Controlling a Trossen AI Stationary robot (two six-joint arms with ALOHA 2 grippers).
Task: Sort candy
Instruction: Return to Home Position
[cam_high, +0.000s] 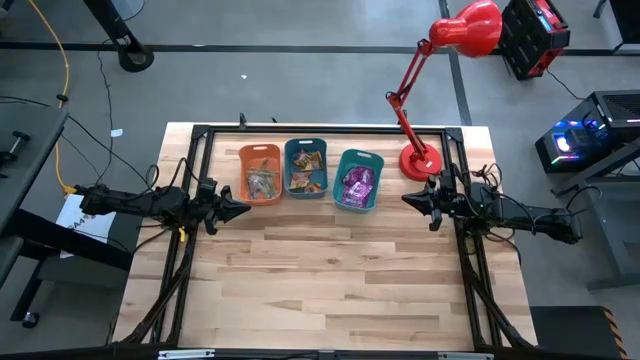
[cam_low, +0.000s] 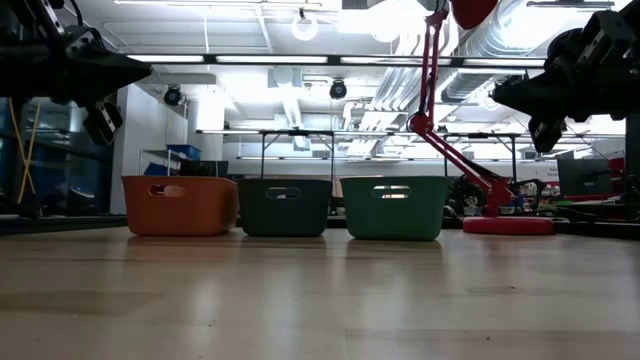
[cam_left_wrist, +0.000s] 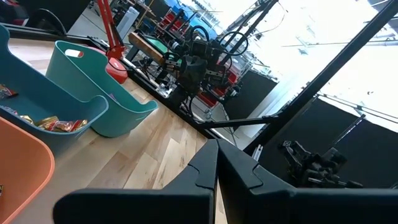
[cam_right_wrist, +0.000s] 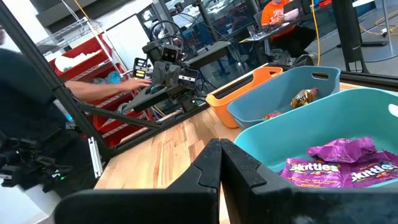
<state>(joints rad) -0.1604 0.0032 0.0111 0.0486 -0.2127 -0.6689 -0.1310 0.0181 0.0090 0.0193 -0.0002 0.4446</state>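
Note:
Three bins stand in a row at the table's far side. The orange bin (cam_high: 260, 172) holds thin greenish stick candies. The blue bin (cam_high: 306, 167) holds orange-brown-yellow wrapped pieces (cam_left_wrist: 55, 124). The teal bin (cam_high: 357, 180) holds shiny purple packets (cam_right_wrist: 341, 163). My left gripper (cam_high: 243, 208) hangs shut above the table's left side, just left of the orange bin, holding nothing. My right gripper (cam_high: 407, 198) hangs shut above the right side, just right of the teal bin, also holding nothing. In both wrist views the fingers (cam_left_wrist: 217, 168) (cam_right_wrist: 221, 163) meet tip to tip.
A red desk lamp stands with its base (cam_high: 421, 160) on the table's far right corner, close to my right gripper, its arm leaning over the far edge. A black frame runs along the table's edges. Bare wood (cam_high: 330, 270) stretches from the bins toward the near edge.

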